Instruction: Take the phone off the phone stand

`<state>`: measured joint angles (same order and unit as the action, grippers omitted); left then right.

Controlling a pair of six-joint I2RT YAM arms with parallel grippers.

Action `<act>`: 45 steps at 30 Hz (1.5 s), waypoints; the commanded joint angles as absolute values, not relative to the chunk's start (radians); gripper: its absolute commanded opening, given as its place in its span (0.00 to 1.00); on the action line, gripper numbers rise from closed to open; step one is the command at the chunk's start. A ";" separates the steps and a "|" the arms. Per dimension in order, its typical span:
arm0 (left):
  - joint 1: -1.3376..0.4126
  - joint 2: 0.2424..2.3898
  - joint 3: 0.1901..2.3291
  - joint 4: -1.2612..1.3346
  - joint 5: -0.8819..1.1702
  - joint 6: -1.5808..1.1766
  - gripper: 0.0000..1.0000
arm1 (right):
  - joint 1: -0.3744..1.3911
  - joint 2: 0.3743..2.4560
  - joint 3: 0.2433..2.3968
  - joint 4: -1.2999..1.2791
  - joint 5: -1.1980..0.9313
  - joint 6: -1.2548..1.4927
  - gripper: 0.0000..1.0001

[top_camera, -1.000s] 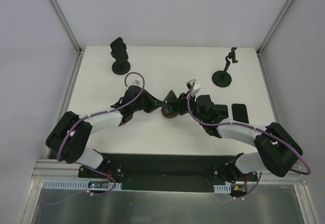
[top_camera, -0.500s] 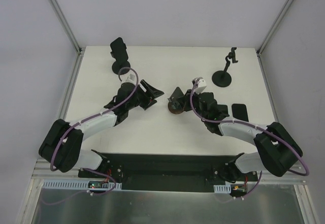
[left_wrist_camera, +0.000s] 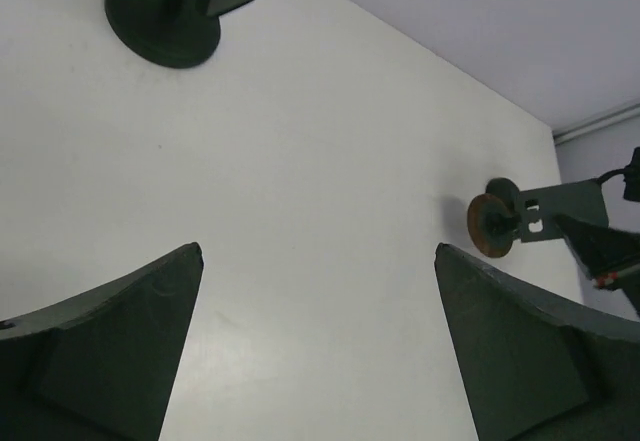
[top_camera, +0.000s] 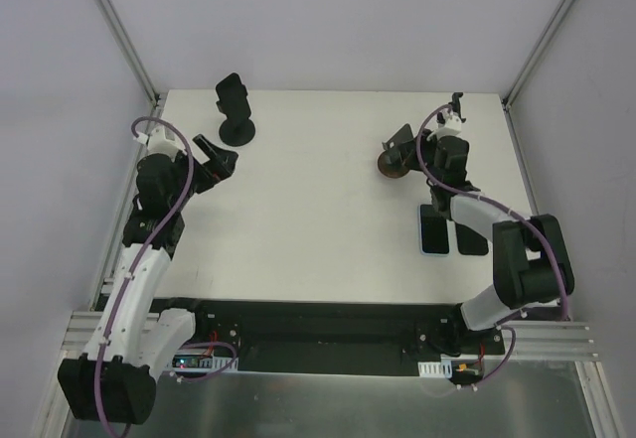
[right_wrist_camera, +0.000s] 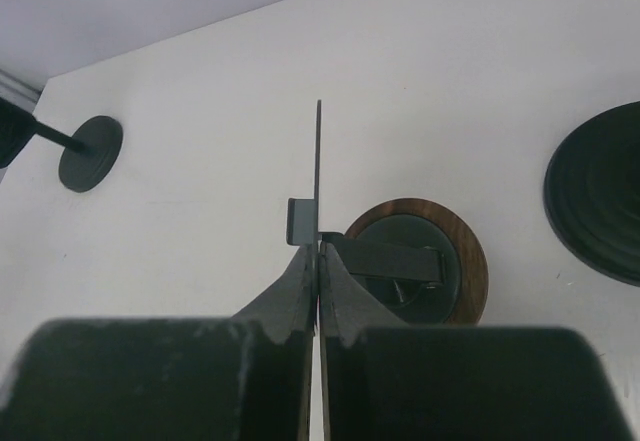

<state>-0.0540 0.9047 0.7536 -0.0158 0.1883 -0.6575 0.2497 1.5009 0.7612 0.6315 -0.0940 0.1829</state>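
Note:
My right gripper [top_camera: 414,144] [right_wrist_camera: 319,251] is shut on the thin upright plate [right_wrist_camera: 318,161] of a phone stand with a round wooden base [top_camera: 390,167] [right_wrist_camera: 470,261], at the back right of the table. No phone sits on that plate. A phone with a light blue edge [top_camera: 433,229] lies flat by my right forearm, beside a black phone [top_camera: 471,231]. My left gripper [top_camera: 221,155] [left_wrist_camera: 318,251] stands wide open over bare table at the left, holding nothing.
A black stand on a round base [top_camera: 236,128] [left_wrist_camera: 160,26] stands at the back left with a dark slab on top. Another round black base [right_wrist_camera: 600,191], with a thin pole and clamp [top_camera: 456,106], sits right of the wooden-based stand.
My left gripper opened and swung from the table's centre to the left side. My right gripper closed on the wooden-based stand and carried it from the centre to the back right.

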 commanded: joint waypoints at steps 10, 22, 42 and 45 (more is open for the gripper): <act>-0.048 0.729 0.721 -0.117 0.006 -0.296 0.99 | 0.147 1.785 1.028 0.732 -0.230 0.261 0.01; -0.048 0.732 0.716 -0.115 0.012 -0.291 0.99 | 0.144 1.876 1.042 0.755 -0.232 0.256 0.06; -0.048 0.813 0.738 -0.112 0.005 -0.287 0.99 | 0.146 1.465 0.776 0.592 -0.268 0.273 0.96; -0.048 0.896 0.793 -0.112 0.008 -0.282 0.99 | 0.149 1.336 0.697 0.502 -0.271 0.275 0.96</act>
